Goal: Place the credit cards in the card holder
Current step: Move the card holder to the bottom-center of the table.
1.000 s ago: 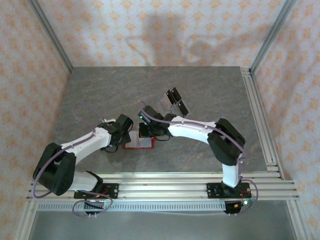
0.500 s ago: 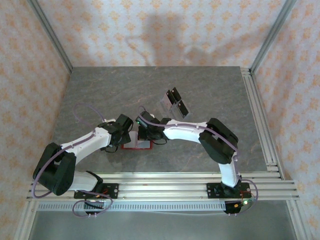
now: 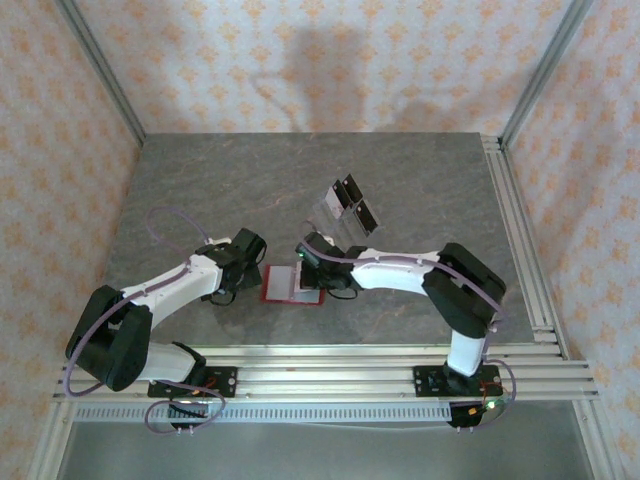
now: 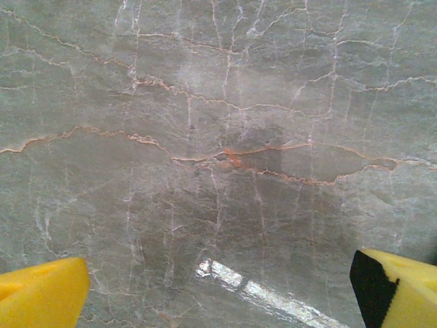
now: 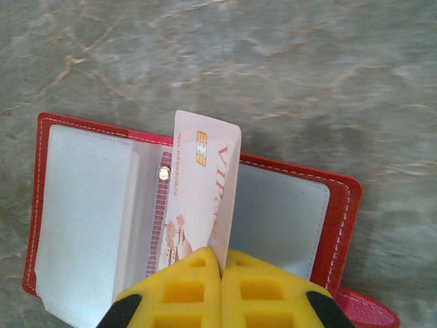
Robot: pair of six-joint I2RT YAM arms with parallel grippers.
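- From above, the red wallet (image 3: 292, 285) lay open and flat on the grey marble worktop (image 3: 200, 180).
- The left fingers (image 3: 252, 270) were just beside the wallet's left edge, and the right fingers (image 3: 316, 268) were over its right half.
- A clear tray with black tabs (image 3: 345, 205) stood beyond the wallet, apart from it.
- At the left wrist, the yellow left fingers (image 4: 41, 294) were spread wide with nothing between them but bare worktop (image 4: 218, 137).
- At the right wrist, the right fingers (image 5: 198, 287) were pressed together on the near end of a pale card (image 5: 201, 198).
- The card stood over the middle fold of the wallet (image 5: 341, 205), just right of the small snap stud (image 5: 163, 173).
- I could not tell whether the card's far end sat in a pocket.
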